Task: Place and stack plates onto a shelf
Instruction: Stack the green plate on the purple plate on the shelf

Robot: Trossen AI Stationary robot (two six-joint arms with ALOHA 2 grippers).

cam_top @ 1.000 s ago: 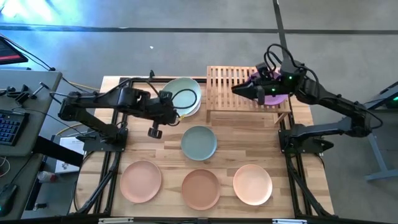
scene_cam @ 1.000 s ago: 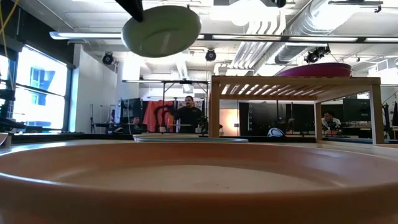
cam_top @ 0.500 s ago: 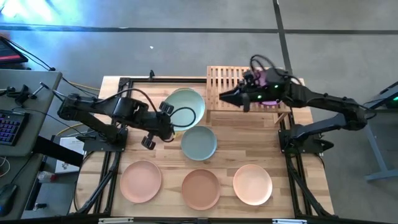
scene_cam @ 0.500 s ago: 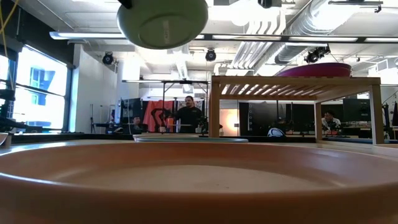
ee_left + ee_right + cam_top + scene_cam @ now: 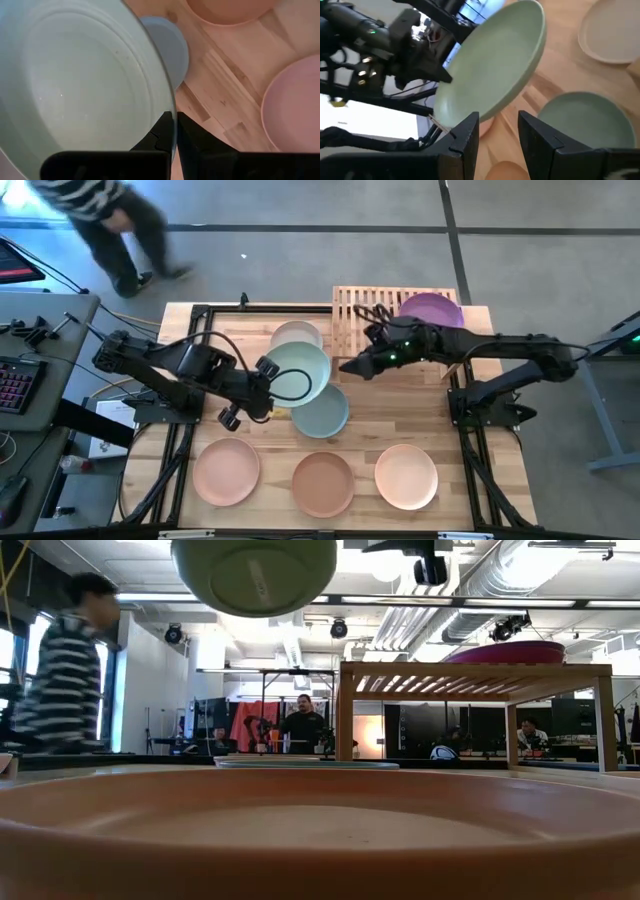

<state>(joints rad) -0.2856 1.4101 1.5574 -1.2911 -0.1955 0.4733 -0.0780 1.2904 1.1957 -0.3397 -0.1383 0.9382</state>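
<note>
High view: I had the left gripper (image 5: 268, 377) clenched on the mint green plate (image 5: 298, 371) (aloft), right gripper (image 5: 347, 366) released, jaws apart beside it.

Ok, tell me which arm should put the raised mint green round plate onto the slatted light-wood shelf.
Right, probably. The left gripper holds the mint green round plate by its rim, but the open right gripper is reaching toward it, and its arm lies over the slatted light-wood shelf.
</note>
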